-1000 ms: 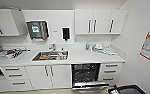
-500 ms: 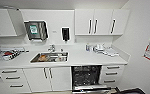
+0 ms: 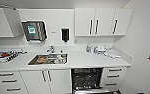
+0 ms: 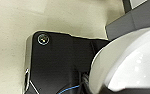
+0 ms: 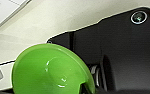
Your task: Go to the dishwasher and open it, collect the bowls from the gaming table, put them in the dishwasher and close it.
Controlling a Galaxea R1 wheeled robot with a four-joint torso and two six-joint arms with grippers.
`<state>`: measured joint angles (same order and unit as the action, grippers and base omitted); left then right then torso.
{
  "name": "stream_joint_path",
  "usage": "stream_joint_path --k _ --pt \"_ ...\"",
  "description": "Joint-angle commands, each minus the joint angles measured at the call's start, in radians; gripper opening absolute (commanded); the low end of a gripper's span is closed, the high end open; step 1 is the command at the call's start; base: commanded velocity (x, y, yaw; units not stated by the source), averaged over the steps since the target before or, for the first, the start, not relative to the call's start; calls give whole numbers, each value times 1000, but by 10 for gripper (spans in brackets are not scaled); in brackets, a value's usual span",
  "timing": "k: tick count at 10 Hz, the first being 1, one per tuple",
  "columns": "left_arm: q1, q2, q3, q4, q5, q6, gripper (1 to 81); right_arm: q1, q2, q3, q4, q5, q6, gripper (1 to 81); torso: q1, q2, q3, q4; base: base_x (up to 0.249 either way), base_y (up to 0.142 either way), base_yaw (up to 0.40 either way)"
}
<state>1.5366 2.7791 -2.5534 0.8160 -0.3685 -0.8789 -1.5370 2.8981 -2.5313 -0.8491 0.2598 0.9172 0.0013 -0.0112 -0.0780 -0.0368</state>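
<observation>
Bowls sit right at both wrists: a glossy green bowl [image 5: 51,70] looms at the right claw, a smooth white bowl [image 4: 126,62] at the left, each tilted over pale speckled floor [image 4: 13,30]. How far either claw is open cannot be told, nor whether it grips its bowl. Ahead, the dishwasher [image 3: 87,79] stands open under the white counter [image 3: 91,60], dark inside, to the right of the steel sink [image 3: 48,59].
</observation>
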Motion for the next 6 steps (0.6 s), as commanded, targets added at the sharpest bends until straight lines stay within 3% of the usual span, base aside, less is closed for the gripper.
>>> stream_joint_path --k 1,6 --pt "-17 -22 4 2 11 -2 10 21 -11 10 -10 -25 3 10 0 0 0 0 135 0 0" --pt "-17 -24 4 2 11 -2 10 19 -11 10 -10 -25 3 10 -1 -2 1 0 134 0 0"
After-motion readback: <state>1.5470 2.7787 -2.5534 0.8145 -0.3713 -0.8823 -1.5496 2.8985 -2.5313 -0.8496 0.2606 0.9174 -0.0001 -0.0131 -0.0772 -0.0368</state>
